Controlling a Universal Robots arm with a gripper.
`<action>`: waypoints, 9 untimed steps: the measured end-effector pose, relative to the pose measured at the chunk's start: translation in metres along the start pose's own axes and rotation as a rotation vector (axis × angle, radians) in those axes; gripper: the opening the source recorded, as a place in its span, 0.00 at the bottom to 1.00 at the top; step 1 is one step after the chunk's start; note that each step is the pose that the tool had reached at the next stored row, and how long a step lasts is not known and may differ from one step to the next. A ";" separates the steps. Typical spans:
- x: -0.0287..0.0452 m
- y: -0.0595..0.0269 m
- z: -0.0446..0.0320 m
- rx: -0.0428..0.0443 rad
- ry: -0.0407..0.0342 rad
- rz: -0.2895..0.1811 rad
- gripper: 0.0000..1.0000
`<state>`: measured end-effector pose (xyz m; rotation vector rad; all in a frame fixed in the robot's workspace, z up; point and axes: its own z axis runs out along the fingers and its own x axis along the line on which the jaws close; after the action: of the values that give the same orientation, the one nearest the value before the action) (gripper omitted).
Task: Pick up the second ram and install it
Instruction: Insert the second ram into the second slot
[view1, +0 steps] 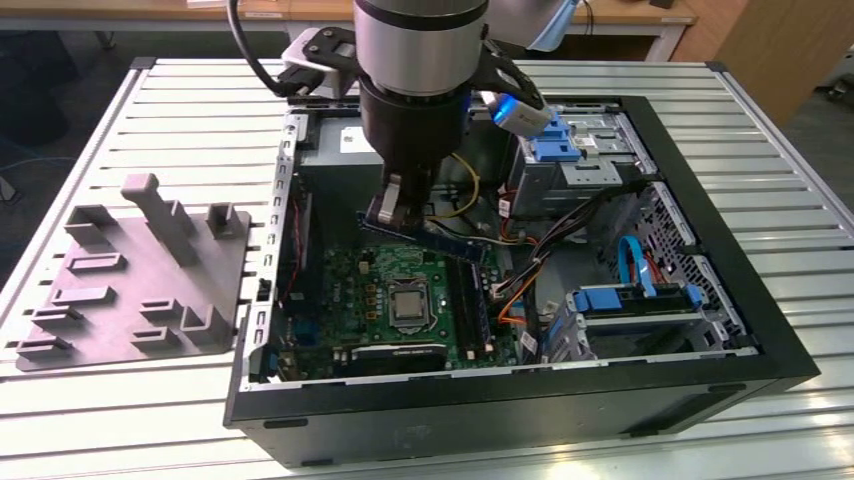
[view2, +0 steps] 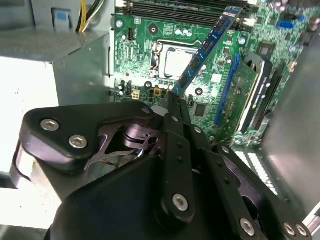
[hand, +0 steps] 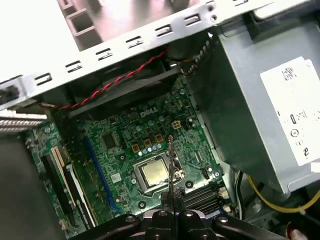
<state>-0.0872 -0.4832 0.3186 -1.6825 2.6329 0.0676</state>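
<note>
My gripper (view1: 395, 208) is shut on one end of the second ram (view1: 441, 240), a thin dark stick with a blue label. The stick hangs at a slant above the green motherboard (view1: 380, 285) inside the open computer case (view1: 747, 300). In the second wrist view the ram (view2: 210, 42) slants away from the gripper (view2: 173, 102) over the board, across the processor socket (view2: 175, 62). In the first wrist view the ram (hand: 171, 162) appears edge-on, rising from the gripper (hand: 172, 200) above the processor socket (hand: 155, 172). Long black memory slots (view1: 467, 300) lie beside the socket, below the stick.
A grey moulded fixture tray (view1: 134, 280) lies on the slatted table at the exterior view's left. Inside the case are a grey power supply (hand: 270, 110), blue drive brackets (view1: 641, 300) and loose cables (view1: 534, 265). The metal case wall (view1: 283, 220) stands close to the arm.
</note>
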 end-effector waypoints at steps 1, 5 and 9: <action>0.0000 0.0000 0.0002 0.0006 -0.0004 0.018 0.11; 0.0000 0.0000 0.0010 0.0033 -0.0026 0.091 0.11; 0.0001 0.0000 0.0017 0.0060 -0.0045 0.163 0.11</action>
<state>-0.0872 -0.4832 0.3169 -1.4611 2.7582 0.0652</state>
